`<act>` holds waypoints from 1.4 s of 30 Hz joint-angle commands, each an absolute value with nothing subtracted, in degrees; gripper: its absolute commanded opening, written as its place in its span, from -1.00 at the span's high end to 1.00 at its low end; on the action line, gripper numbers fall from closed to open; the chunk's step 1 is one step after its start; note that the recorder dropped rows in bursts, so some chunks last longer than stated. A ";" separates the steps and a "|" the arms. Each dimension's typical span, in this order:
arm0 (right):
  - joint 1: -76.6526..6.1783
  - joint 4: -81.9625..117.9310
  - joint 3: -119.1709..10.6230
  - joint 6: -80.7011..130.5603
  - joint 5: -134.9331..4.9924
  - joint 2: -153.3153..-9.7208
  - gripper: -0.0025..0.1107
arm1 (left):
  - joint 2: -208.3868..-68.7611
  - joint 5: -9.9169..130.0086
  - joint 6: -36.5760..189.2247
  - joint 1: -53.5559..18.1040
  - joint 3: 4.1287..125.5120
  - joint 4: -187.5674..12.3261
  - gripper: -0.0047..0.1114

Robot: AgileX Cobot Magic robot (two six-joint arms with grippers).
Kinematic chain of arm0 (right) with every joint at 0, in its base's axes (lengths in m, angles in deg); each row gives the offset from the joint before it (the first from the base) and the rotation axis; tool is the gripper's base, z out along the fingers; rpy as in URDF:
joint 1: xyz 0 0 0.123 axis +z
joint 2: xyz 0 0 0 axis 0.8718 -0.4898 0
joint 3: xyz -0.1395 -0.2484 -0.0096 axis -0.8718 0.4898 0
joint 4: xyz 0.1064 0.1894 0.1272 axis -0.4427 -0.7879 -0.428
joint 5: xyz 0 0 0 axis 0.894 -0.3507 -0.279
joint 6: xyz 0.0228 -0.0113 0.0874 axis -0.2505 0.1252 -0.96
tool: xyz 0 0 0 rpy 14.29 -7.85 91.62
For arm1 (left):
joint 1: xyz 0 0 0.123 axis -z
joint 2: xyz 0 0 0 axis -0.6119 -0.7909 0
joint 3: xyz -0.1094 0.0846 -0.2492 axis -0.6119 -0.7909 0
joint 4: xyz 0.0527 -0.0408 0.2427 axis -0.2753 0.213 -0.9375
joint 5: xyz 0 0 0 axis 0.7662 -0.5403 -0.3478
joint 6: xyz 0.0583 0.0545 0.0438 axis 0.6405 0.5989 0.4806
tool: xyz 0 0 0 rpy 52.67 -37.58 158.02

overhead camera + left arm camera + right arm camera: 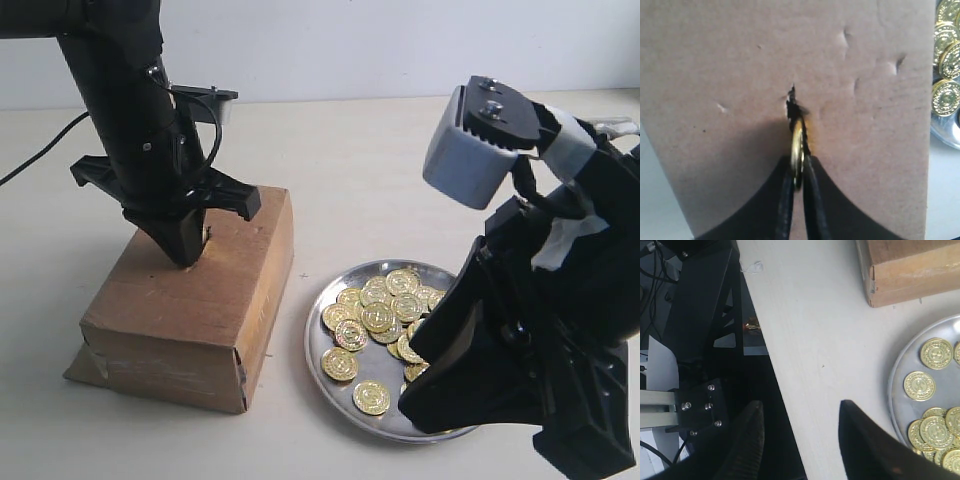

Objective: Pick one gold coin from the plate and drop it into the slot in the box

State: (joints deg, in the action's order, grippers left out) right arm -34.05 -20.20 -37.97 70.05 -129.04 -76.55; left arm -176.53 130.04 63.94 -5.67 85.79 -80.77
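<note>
- The desk (380, 170) is pale, matt and smooth.
- The box (190, 310) is brown cardboard, rectangular, with creased edges and a dented, dull top. It sits on the left part of the desk, near the front edge.
- The box slot (791, 102) is a short dark slit with ragged, torn lips, cut into the top face.
- The left gripper (797, 175) has black, tapering fingers and stands on the box top at the slot. Its fingers are pressed almost together, clamped on a gold coin (797, 147).
- That coin is thin, shiny and turned edge-on, in line with the slit and entering its near end.
- The plate (309, 350) is a round, shiny silver metal dish with a shallow raised rim. It lies just right of the box, close to the front edge.
- Embossed gold coins (385, 310) are heaped on it, with a few lying singly.
- The right gripper (797, 412) hangs at the desk's edge beside the plate. Its black pointed fingers are wide apart, holding and touching nothing.
</note>
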 commanded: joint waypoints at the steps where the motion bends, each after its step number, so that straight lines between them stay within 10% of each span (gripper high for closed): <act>1: -33.98 -20.77 -37.75 70.59 -129.07 -76.28 0.14 | -176.47 130.01 64.55 -5.73 85.65 -81.03 0.45; 13: -33.98 -20.77 -37.75 71.01 -126.97 -76.28 0.16 | -174.10 130.01 70.79 -5.73 86.20 -82.59 0.31; 18: -33.98 -17.66 -37.75 70.99 -114.78 -73.83 0.54 | -167.53 130.01 73.81 -5.73 90.06 -91.39 0.33; 26: -33.98 1.39 -37.75 52.65 -85.01 -60.24 0.96 | -145.82 115.98 67.01 -5.73 90.33 -101.87 0.92; 42: -33.98 17.98 -12.69 20.44 -63.29 -32.66 0.96 | -98.55 91.06 67.28 -5.73 47.83 -103.35 0.92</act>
State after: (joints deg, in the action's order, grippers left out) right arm -34.05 17.44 -18.63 24.57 -69.06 -35.68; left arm -104.54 93.08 67.41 -5.67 55.39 -103.33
